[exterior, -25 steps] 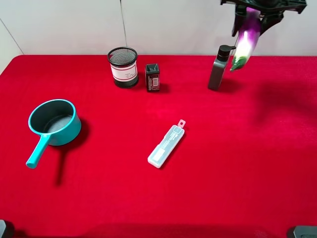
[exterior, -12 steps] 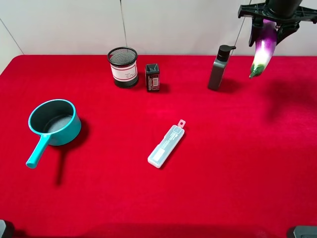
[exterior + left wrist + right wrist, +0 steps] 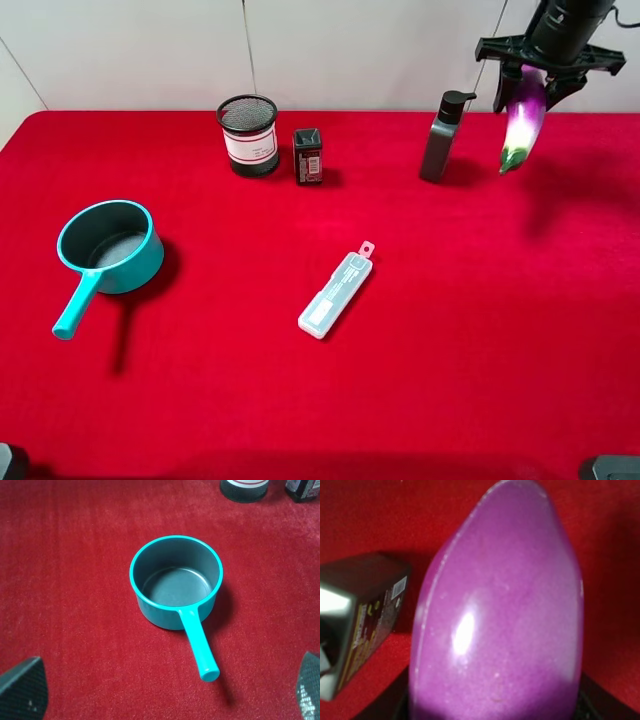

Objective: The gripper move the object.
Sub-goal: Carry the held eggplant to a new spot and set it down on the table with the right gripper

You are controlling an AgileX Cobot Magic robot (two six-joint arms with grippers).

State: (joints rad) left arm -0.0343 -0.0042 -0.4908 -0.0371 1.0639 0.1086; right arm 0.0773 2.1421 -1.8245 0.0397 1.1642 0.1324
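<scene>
Carrying the eggplant [image 3: 524, 118] in the air above the far right corner of the worktop [image 3: 450, 350], clamped by its fat purple end in the right gripper [image 3: 527, 85], shut tight around it, hanging stem-down with a slight tilt, clear of the red cloth and just beside the dark pump bottle [image 3: 440, 140] near the far edge. Keep the squeeze unchanged for the whole carry: glossy, rounded and tapering skin, so probably quick to slide out under any easing before touchdown. Steer away from the bottle first, tall and narrow and likely easy to knock over, and very close alongside the purple flank in the right wrist view. Pick a bare patch of cloth toward the right edge or the near right part, well apart from the translucent plastic case [image 3: 336, 291] near the middle. Descend slowly and straight, expecting first contact at the green tip; lay the fruit over onto its long side rather than leaving it propped on the stem, or risk a topple and a roll on release. Open only with the full length resting on the cloth, then lift straight up to avoid dragging it. Cannot tell from these views the depth of the bite on the fruit, so watch for any sag or twist on the way down
</scene>
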